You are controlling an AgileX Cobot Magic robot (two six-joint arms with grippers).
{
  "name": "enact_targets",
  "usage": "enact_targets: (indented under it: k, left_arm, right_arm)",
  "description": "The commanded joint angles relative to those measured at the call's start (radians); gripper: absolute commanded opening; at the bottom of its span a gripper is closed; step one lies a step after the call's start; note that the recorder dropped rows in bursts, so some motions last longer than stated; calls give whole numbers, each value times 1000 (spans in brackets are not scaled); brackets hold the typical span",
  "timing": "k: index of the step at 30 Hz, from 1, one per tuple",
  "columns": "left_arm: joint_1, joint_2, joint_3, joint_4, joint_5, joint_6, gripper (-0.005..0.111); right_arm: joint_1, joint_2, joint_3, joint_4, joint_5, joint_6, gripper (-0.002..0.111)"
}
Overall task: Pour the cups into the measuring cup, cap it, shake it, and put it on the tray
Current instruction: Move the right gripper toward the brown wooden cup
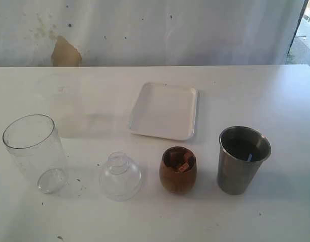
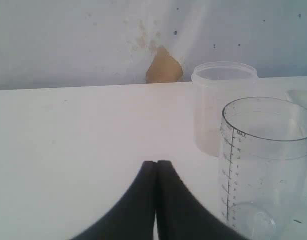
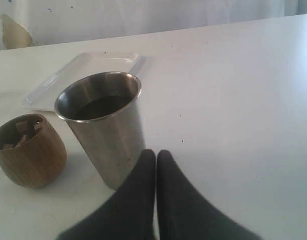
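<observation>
The clear measuring cup (image 1: pixel 35 151) stands upright at the table's front left, printed scale showing in the left wrist view (image 2: pixel 266 165). The brown wooden cup (image 1: pixel 178 169) holds small brown pieces and stands beside the steel tumbler (image 1: pixel 242 159), which holds dark contents. Both also show in the right wrist view: wooden cup (image 3: pixel 27 151), tumbler (image 3: pixel 106 125). The white tray (image 1: pixel 166 110) lies behind them, mid-table. My left gripper (image 2: pixel 156 163) is shut, empty, short of the measuring cup. My right gripper (image 3: pixel 156 153) is shut, empty, well short of the tumbler. Neither gripper appears in the exterior view.
A clear dome-shaped lid (image 1: pixel 119 176) rests between the measuring cup and the wooden cup. A faint frosted cup (image 2: pixel 222 107) stands behind the measuring cup, toward the wall. The white table (image 1: pixel 276 96) ends at a stained white backdrop.
</observation>
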Motion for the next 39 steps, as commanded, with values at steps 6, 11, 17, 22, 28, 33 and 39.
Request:
enact_targets:
  k: [6, 11, 17, 22, 28, 33, 39]
  left_arm:
    - [-1, -5, 0, -3, -6, -4, 0]
    - [-1, -5, 0, -3, -6, -4, 0]
    - [-1, -5, 0, -3, -6, -4, 0]
    - [-1, -5, 0, -3, -6, -4, 0]
    - [-1, -5, 0, -3, -6, -4, 0]
    - [-1, -5, 0, -3, -6, -4, 0]
    - [-1, -5, 0, -3, -6, -4, 0]
  right_arm:
    - [-6, -5, 5, -9, -1, -4, 0]
    - [-6, -5, 5, -11, -4, -14, 0]
    - [-6, -5, 5, -14, -479, -153, 0]
    - [-6, -5, 5, 6, -1074, -5, 0]
    - [-4, 64, -89, -387, -852, 273, 24]
    - [-4, 287, -147, -677, -905, 576, 89]
    - [-4, 574, -158, -983, -1155, 702, 91]
